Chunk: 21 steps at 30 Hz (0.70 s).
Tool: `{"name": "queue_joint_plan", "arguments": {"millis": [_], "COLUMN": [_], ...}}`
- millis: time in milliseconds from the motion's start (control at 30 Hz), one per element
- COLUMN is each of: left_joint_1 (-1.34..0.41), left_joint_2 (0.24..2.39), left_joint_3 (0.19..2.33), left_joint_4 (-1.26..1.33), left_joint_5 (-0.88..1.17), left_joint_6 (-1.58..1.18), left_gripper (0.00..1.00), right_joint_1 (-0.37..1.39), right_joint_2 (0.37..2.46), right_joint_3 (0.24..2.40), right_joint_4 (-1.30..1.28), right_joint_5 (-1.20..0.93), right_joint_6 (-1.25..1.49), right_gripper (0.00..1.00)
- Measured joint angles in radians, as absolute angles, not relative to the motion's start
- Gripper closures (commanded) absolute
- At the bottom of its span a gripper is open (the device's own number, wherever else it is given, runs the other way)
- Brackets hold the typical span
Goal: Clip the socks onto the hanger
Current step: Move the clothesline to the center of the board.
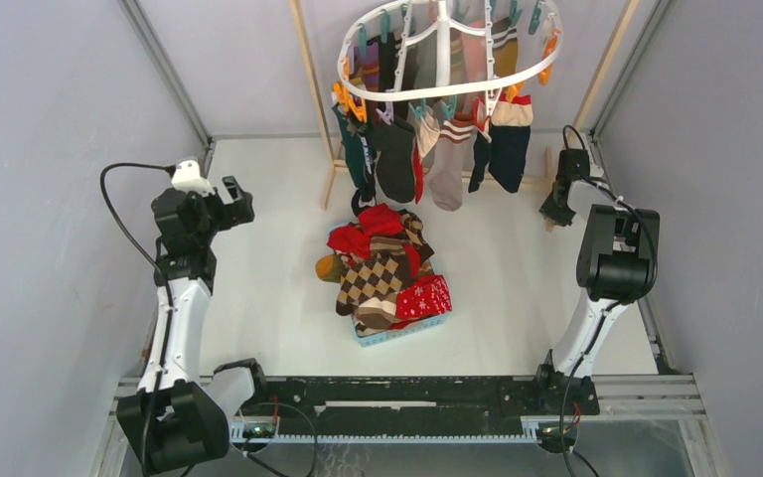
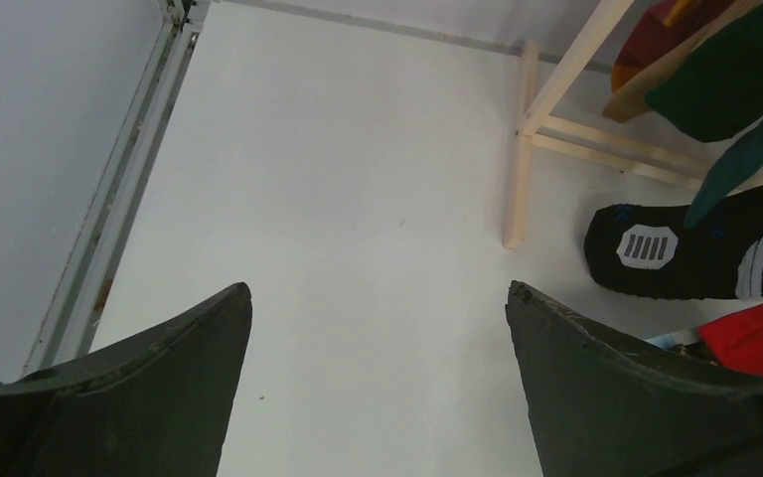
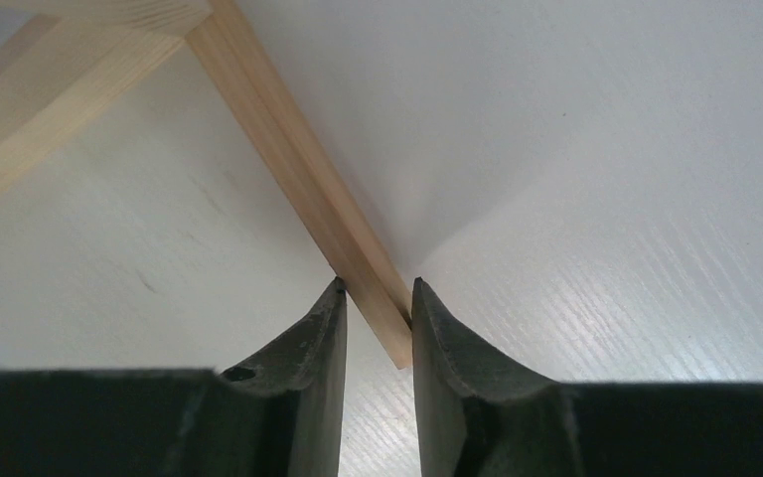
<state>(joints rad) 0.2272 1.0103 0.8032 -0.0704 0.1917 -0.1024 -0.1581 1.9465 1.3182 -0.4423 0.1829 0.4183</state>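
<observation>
Bare table [image 2: 358, 179] before left gripper [image 2: 378, 288] (wooden rack foot [image 2: 517, 169] bounds it rightward).

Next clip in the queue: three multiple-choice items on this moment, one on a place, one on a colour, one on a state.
1. Where does the pile of loose socks lie?
A. in the light-blue basket between the arms
B. under the left arm's base
C. against the right wall

2. What colour is the ring of the hanger?
A. black
B. white
C. red

3. How is the left gripper?
A. shut on a sock
B. shut on a clothespin
C. open, holding nothing

Answers: 1 A, the pile heaps over the basket's rim; 2 B, the oval ring is plainly white; 3 C, the left wrist view shows a wide gap with nothing gripped.
</observation>
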Motion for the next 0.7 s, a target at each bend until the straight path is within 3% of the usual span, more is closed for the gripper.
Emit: {"name": "queue_joint_plan", "arguments": {"millis": [100,233,467,667,700], "left_joint_1": [0.231,0.234,0.238,0.240,0.240], "left_joint_2": [0.998,0.987,0.987,0.988,0.990], "left_joint_3": [0.809,0.809,0.809,0.809,0.809], "left_joint_4": [-0.071,-0.072,-0.078,-0.080,-0.081], "left_joint_5": [0.199,0.215,0.223,0.251,0.257], "left_joint_6": [-0.106,-0.106,-0.106,-0.105,-0.105], "left_gripper": [0.00,0.00,0.00,0.00,0.00], "right_joint_1": [-0.154,-0.146,-0.148,-0.112,-0.097], "right_joint_2": [1.946,1.946,1.966,1.972,1.972], "right_joint_3": [1.318,1.318,1.346,1.351,1.351], "right_joint_4": [-0.456,-0.486,-0.529,-0.543,-0.546], "right_joint_5": [0.187,0.189,0.190,0.219,0.224], "right_joint_6": [0.404,0.388,0.356,0.282,0.263], "right_gripper": [0.48,0.51,0.69,1.00,1.00]}}
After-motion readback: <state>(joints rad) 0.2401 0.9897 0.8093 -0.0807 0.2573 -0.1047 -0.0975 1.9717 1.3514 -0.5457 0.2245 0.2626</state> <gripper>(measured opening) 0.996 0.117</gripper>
